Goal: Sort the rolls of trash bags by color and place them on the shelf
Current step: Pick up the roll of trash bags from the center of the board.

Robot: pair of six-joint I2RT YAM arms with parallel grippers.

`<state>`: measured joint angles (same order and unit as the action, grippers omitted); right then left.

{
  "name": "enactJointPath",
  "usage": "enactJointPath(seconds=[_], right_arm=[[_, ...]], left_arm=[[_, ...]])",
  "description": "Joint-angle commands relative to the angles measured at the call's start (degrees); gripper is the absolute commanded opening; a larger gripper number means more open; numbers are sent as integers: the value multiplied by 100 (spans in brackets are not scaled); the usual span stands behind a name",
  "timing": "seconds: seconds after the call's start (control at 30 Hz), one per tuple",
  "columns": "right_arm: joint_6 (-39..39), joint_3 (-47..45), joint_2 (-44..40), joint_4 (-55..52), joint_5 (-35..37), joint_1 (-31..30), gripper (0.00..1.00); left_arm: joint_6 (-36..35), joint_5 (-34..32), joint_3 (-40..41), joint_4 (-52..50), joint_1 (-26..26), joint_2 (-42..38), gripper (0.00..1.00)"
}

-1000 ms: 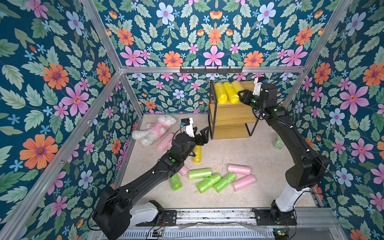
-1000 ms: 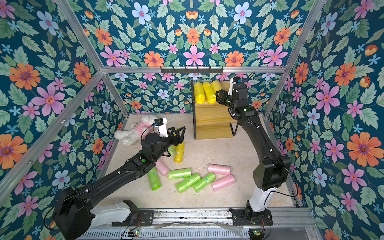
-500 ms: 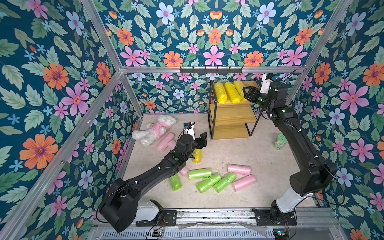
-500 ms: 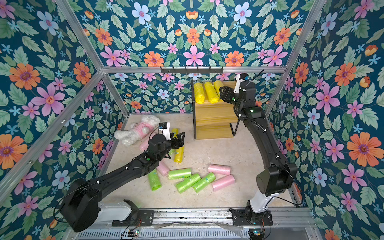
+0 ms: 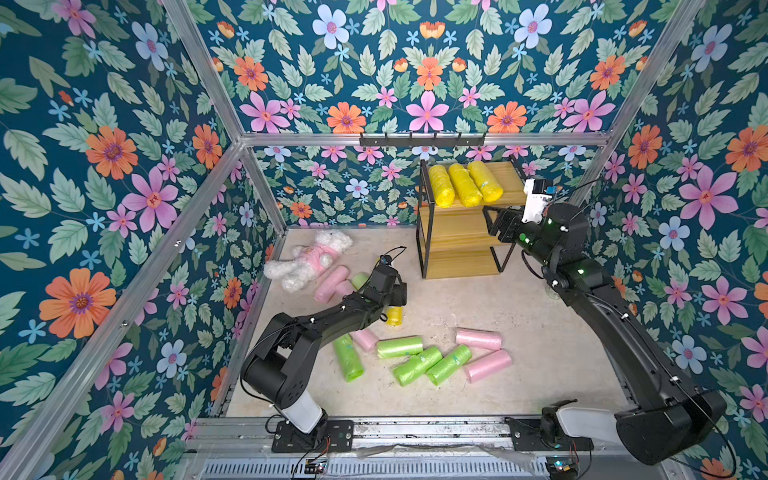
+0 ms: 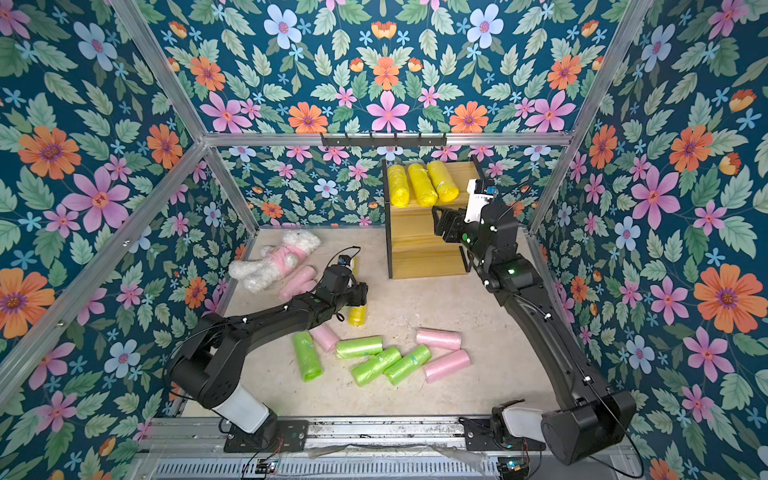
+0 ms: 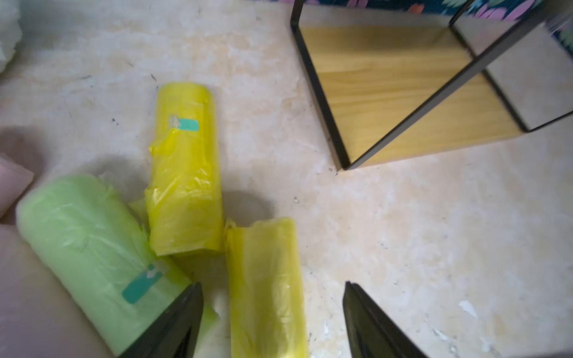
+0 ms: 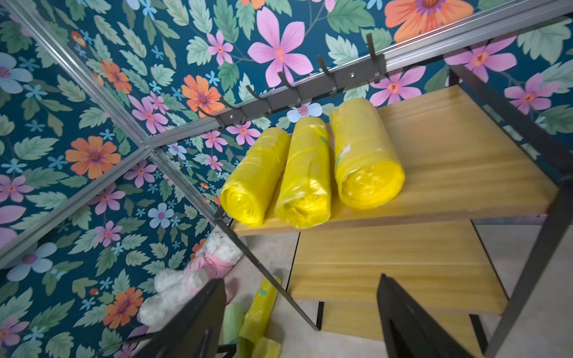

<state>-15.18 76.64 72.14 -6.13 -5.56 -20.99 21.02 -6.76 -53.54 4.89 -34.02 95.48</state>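
On the top board of the shelf (image 5: 461, 243) three yellow rolls (image 5: 467, 185) lie side by side. My right gripper (image 5: 494, 224) hangs open and empty just in front of that board's right end; its jaws (image 8: 302, 279) hold nothing. My left gripper (image 5: 397, 293) is low over the floor, open, with its fingers either side of a yellow roll (image 7: 263, 288) without touching it. A second yellow roll (image 7: 184, 170) and a green roll (image 7: 93, 241) lie right beside it. Several green rolls (image 5: 417, 365) and pink rolls (image 5: 478, 338) are scattered on the floor.
A white plush toy in a pink shirt (image 5: 309, 259) lies at the back left, next to two pink rolls (image 5: 330, 282). A black hook rail (image 5: 422, 139) runs along the back wall above the shelf. Flowered walls close in the floor on three sides.
My left gripper has dropped from above down to the yellow rolls on the floor. My right gripper has opened wider and drawn back from the shelf's top board.
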Motion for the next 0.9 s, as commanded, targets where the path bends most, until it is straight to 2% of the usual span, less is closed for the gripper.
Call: enactJointPath(seconds=[0.0,0.07,0.33,0.73,0.87], right_arm=[[-88,-407,-228,479,48,-57,81],[-116,-670,-353,620,18,-60,81],[-243,-1186,-473,842,-6,-54,82],[-344,-1701,-600,901,-106,-60,82],[-371,-1827,-670,872,-70,-55,82]], left_arm=[[-123,-203,-183,-202,9,262,76],[-136,-266,-290,-222,9,447,77],[-142,220,-618,-383,-207,918,74],[-1116,-484,-1628,-1654,-367,1683,79],[-1241,-602,-1764,-1793,-379,1809,75]])
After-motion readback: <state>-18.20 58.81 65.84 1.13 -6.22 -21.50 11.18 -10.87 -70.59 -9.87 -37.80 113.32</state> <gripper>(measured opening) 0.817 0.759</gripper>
